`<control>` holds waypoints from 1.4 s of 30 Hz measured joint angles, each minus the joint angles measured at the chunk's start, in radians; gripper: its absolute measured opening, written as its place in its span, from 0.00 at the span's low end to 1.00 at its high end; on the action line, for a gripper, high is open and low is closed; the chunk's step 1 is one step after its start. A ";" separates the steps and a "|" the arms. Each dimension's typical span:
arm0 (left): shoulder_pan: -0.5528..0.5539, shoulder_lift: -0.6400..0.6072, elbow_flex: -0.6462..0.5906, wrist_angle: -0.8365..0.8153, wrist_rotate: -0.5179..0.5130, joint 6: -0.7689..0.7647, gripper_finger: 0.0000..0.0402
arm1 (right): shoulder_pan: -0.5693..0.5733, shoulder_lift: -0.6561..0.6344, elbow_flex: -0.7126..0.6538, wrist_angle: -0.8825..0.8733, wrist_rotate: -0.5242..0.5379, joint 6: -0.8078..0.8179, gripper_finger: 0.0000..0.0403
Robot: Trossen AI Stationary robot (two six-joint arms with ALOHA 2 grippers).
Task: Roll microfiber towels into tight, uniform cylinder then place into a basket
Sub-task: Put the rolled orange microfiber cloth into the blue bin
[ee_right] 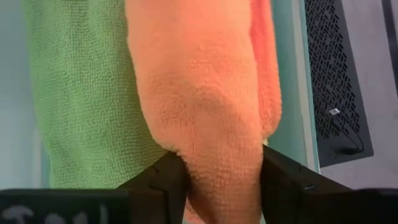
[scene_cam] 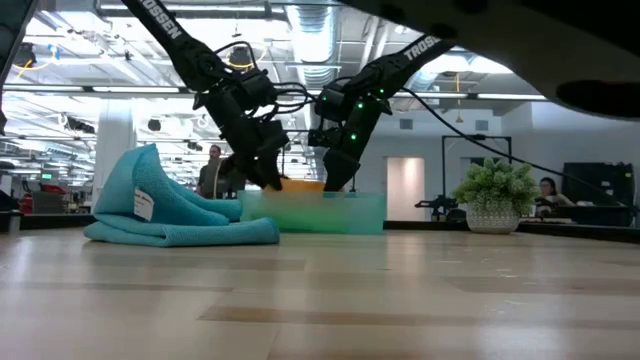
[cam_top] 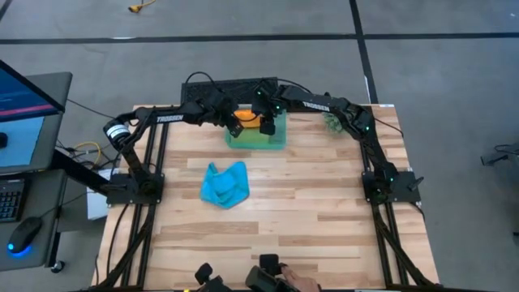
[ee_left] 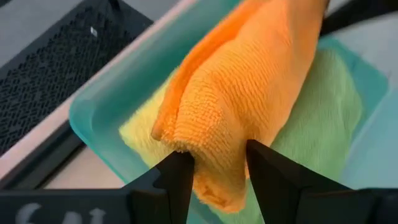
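Note:
The orange microfiber towel, rolled up, lies in the teal basket at the table's far edge, on top of a green towel and a yellow one. My left gripper stands open around the roll's left end. My right gripper stands open around its right end. Both slant down into the basket from above. A sky-blue towel lies crumpled on the table, nearer than the basket and to its left. My left gripper straddles the orange roll's left end, one finger on each side and lying across the roll. The cloth lies against both inner faces, and the roll rests on the towels in the basket. My right gripper straddles the roll's right end the same way, slanting down from above. The cloth fills the gap between its fingers, and the roll rests on the green towel.
A spiky green plant stands right of the basket at the far edge. A black perforated box sits just beyond the table's far edge, behind the basket. The middle and near part of the wooden tabletop bears only the blue towel.

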 joint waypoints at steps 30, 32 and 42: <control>-0.003 -0.003 0.002 -0.092 -0.146 -0.001 0.35 | 0.027 -0.014 0.003 -0.021 0.042 0.001 0.64; -0.003 -0.003 0.002 -0.080 -0.121 0.012 0.35 | 0.027 -0.016 0.020 -0.037 0.043 0.001 0.64; -0.003 -0.003 0.052 -0.154 -0.087 0.030 0.35 | 0.027 -0.019 0.116 -0.162 0.034 0.001 0.64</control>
